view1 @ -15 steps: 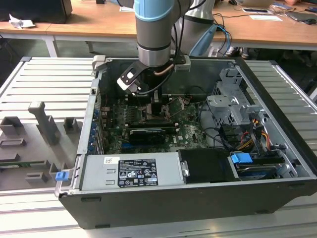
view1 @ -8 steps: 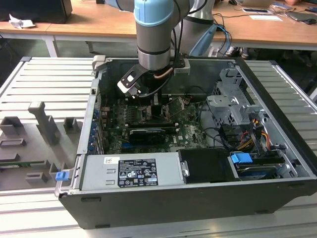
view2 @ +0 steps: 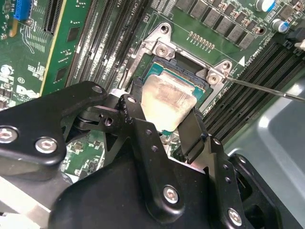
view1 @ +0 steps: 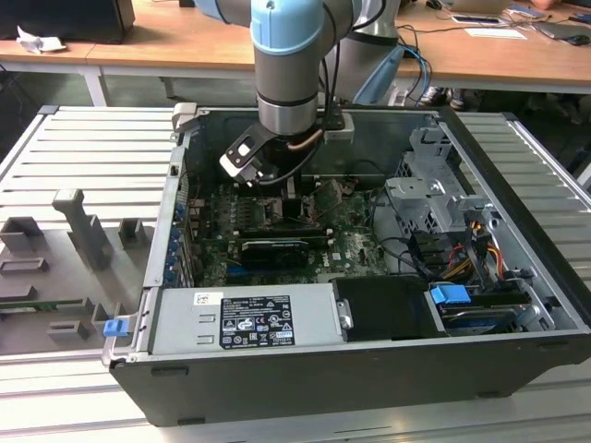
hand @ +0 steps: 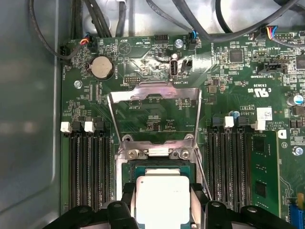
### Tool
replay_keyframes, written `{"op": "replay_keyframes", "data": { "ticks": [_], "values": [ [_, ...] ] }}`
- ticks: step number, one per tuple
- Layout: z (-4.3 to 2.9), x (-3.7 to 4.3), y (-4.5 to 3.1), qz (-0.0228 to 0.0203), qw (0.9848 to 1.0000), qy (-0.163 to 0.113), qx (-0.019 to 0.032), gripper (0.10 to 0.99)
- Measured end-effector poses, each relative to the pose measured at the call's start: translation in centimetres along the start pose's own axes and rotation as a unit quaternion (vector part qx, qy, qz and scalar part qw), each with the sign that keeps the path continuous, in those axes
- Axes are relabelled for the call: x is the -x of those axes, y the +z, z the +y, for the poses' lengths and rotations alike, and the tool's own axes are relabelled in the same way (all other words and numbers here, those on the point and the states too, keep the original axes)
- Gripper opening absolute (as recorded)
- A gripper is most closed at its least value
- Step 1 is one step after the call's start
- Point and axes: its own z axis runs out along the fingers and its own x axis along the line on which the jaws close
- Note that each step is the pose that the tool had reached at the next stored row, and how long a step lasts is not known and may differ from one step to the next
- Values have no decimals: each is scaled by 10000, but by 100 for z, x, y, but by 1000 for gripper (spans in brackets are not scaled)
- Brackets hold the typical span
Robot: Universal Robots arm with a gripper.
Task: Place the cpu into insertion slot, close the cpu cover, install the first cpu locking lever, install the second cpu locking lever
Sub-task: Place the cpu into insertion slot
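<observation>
My hand [view2: 164, 112] is clamped on the cpu [hand: 162, 198], holding it at the insertion slot [hand: 162, 165]. The cpu cover [hand: 155, 89] stands open; closing it and the locking levers [view2: 259, 87] remain, I judge.

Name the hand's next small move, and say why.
Probably lower straight down a little: the hand grips the cpu over the insertion slot, the cpu cover stands open, and the chip looks not yet seated.

The arm [view1: 288, 83] reaches straight down, jaws clamping the cpu [view2: 167, 99].
</observation>
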Motion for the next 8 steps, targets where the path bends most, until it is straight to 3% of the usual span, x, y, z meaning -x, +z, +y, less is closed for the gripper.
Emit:
{"op": "replay_keyframes", "data": {
  "ticks": [8],
  "values": [
    [-3,-32,53,1,10000,-49,-3,541]
  ]
}}
